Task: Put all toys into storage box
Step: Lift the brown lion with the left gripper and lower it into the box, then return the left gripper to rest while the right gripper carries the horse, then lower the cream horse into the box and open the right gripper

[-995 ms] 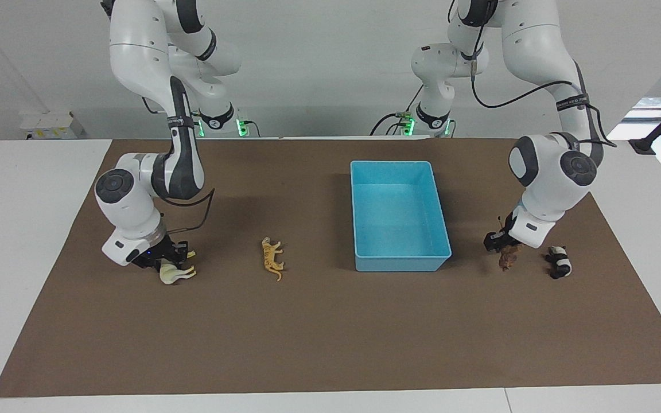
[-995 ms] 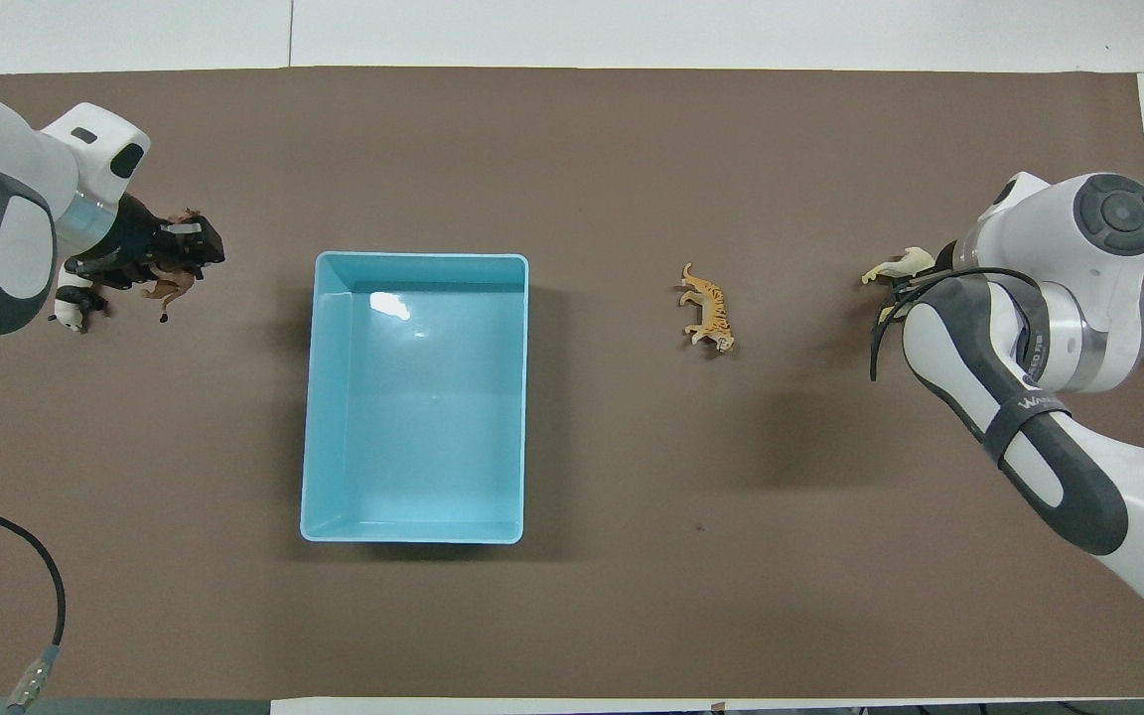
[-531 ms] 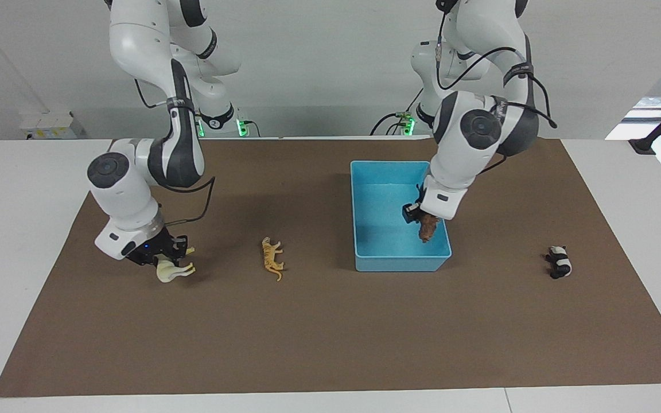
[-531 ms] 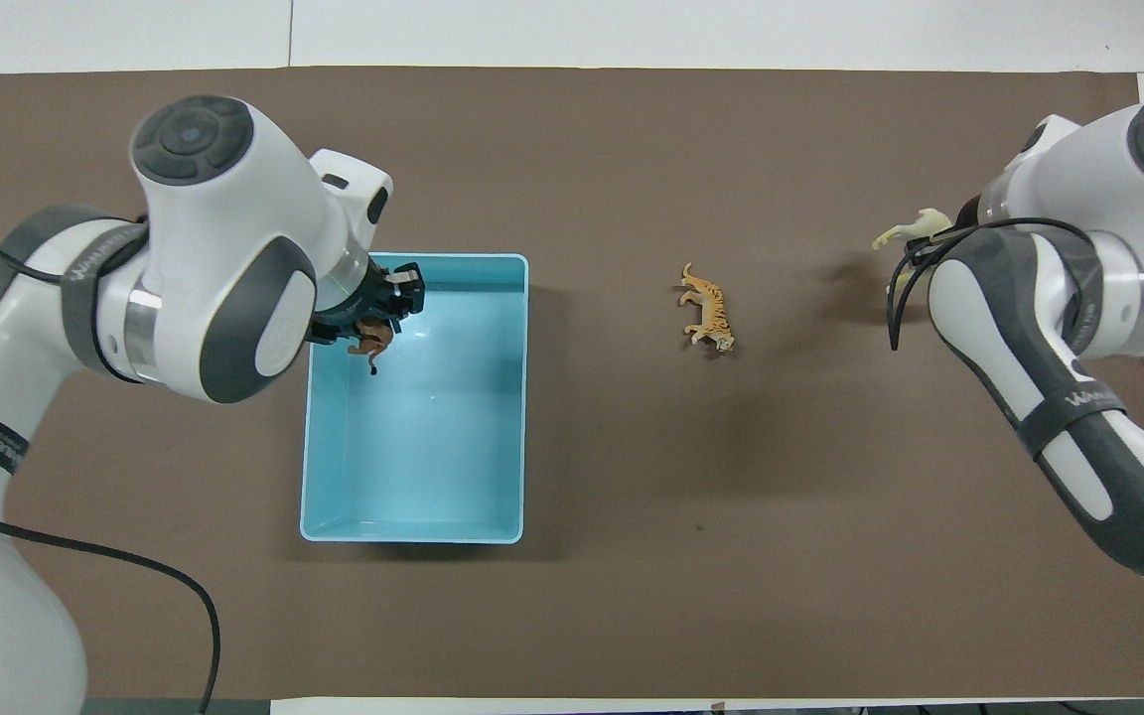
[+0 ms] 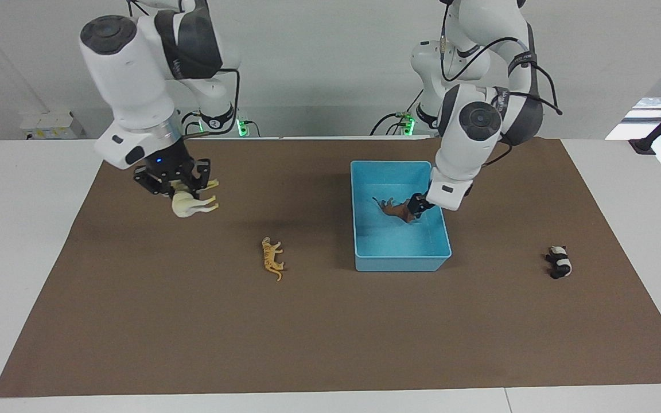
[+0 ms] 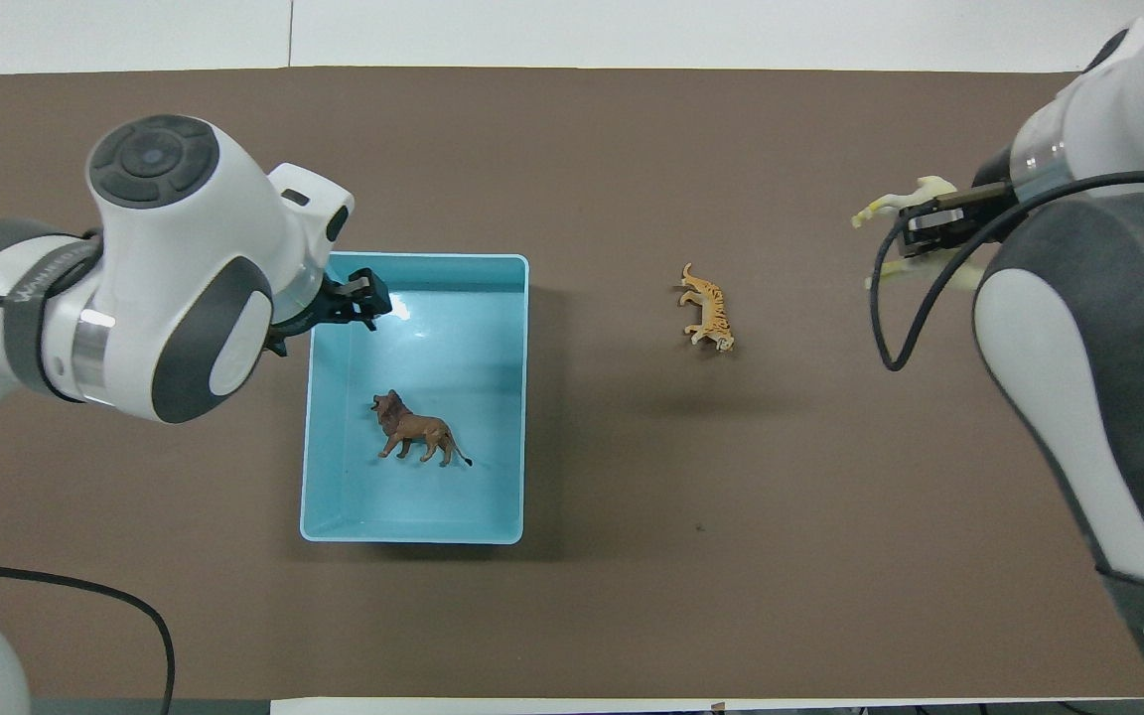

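Note:
The brown lion [image 5: 395, 209] lies in the light blue storage box [image 5: 399, 265], also in the overhead view [image 6: 419, 437]. My left gripper [image 5: 419, 205] is open and empty over the box [image 6: 413, 537], beside the lion. My right gripper [image 5: 177, 184] is shut on the cream-white horse [image 5: 191, 204] and holds it high over the mat at the right arm's end; the horse's head shows from overhead [image 6: 918, 191]. The orange tiger [image 5: 272, 258] lies on the mat between horse and box. The panda [image 5: 559, 261] lies toward the left arm's end, hidden in the overhead view.
A brown mat [image 5: 330, 332] covers the white table. The tiger also shows from overhead [image 6: 709, 320]. The left gripper [image 6: 361, 296] and right gripper [image 6: 934, 223] show from overhead.
The left gripper has let go of the lion, which now lies in the box. The right gripper has lifted the horse well above the mat and moved it toward the box.

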